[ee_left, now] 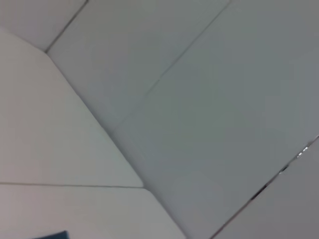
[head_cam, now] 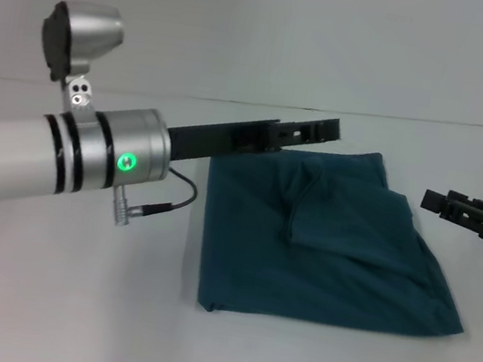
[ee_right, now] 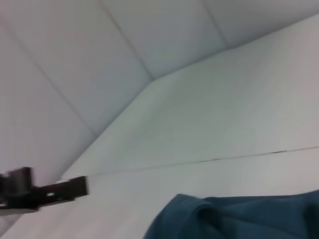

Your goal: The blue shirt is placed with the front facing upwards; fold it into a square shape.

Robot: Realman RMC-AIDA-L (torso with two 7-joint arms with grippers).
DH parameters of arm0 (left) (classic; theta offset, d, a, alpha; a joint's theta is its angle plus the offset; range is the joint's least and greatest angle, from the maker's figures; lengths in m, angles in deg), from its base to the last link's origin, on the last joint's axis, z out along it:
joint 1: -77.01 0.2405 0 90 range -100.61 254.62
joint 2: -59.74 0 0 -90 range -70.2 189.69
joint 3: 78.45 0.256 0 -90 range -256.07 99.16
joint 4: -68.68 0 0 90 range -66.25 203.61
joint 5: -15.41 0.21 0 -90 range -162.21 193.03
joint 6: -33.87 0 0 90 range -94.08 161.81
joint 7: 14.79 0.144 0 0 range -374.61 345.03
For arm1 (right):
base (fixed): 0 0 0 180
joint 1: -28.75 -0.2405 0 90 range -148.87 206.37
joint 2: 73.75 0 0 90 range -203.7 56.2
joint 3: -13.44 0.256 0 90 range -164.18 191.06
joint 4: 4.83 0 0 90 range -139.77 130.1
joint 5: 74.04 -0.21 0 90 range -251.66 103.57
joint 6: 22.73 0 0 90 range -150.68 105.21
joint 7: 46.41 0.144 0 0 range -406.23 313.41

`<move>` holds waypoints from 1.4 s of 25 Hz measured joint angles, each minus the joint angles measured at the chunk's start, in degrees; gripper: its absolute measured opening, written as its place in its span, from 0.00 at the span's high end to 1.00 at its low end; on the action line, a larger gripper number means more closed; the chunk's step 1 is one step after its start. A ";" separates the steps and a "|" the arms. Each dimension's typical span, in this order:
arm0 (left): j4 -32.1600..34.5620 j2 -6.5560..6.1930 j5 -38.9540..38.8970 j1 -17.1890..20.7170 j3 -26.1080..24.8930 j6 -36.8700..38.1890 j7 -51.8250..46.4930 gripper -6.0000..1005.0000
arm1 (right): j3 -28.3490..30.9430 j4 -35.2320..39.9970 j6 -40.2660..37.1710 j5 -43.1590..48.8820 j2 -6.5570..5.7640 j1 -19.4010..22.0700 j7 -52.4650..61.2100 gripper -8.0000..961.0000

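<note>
Left gripper [head_cam: 309, 132]: raised off the table, reaching across the far left corner of the shirt; holds nothing; from the side it shows as one dark bar, so whether the fingers are spread cannot be told.
Right gripper [head_cam: 444, 206]: raised off the table, just beside the shirt's right edge, apart from the cloth; empty; finger spread also cannot be told.
Blue shirt [head_cam: 324, 240]: lies mid-table [head_cam: 66, 300], already folded to a rough four-sided pad, plain teal side up; a loose flap rides up through the middle with a raised crease, and the right edge slants outward.
Stage (judgement): late; main folds look done, both arms clear of the fabric.
Doing the step well (judgement): if any tidying is left, press the centre flap flat and draw the slanting right edge inward so the sides run parallel; take only the top layer at the edge and move low, or the layers beneath will drag and open.
Risk (judgement): a pull on the near right corner could undo the pad.
Writing: none readable; no lettering or neck label shows on the exposed face.
Wrist views: right shows a teal edge with the left gripper beyond; left shows mostly bare wall.
</note>
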 joint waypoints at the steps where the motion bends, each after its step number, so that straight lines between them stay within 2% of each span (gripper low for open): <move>1: 0.51 -0.14 0.41 0.68 0.00 0.05 0.99 0.15 | -0.07 0.39 -1.08 0.36 -0.08 -0.08 0.32 0.22; 3: 1.52 -0.31 1.66 1.90 -0.29 0.28 2.60 0.07 | -0.10 1.25 -3.03 1.12 -0.11 -0.19 0.67 0.22; 9: 5.78 0.11 7.51 7.85 -5.12 2.31 7.85 0.07 | -0.37 2.72 -4.94 4.73 0.45 -1.19 1.71 0.22; 10: 5.78 0.11 7.51 7.85 -5.12 2.31 7.85 0.07 | -0.38 2.79 -4.93 5.09 0.56 -1.42 1.81 0.22; 11: 5.97 0.09 8.40 9.05 -7.65 3.28 8.88 0.07 | -0.39 2.86 -4.80 5.49 0.74 -1.79 1.88 0.22; 16: 6.08 -0.22 14.22 10.21 -15.02 9.07 9.81 0.07 | -0.41 4.18 -3.55 7.56 1.48 -3.48 1.96 0.26; 19: 6.32 -0.44 18.62 10.50 -18.54 14.65 10.37 0.07 | -0.41 6.54 -2.94 10.23 2.31 -4.49 2.12 0.29; 24: 7.18 -0.28 22.05 11.77 -20.27 20.62 12.70 0.07 | -0.84 11.51 -1.76 15.80 4.47 -5.82 1.92 0.29; 31: 6.83 0.07 21.91 12.67 -21.01 20.92 13.72 0.07 | -6.95 17.82 1.83 20.17 8.00 -6.05 -0.12 0.29; 35: 6.47 0.14 21.65 12.68 -21.16 20.58 13.77 0.07 | -9.08 18.05 2.84 19.85 8.69 -5.92 -3.29 0.28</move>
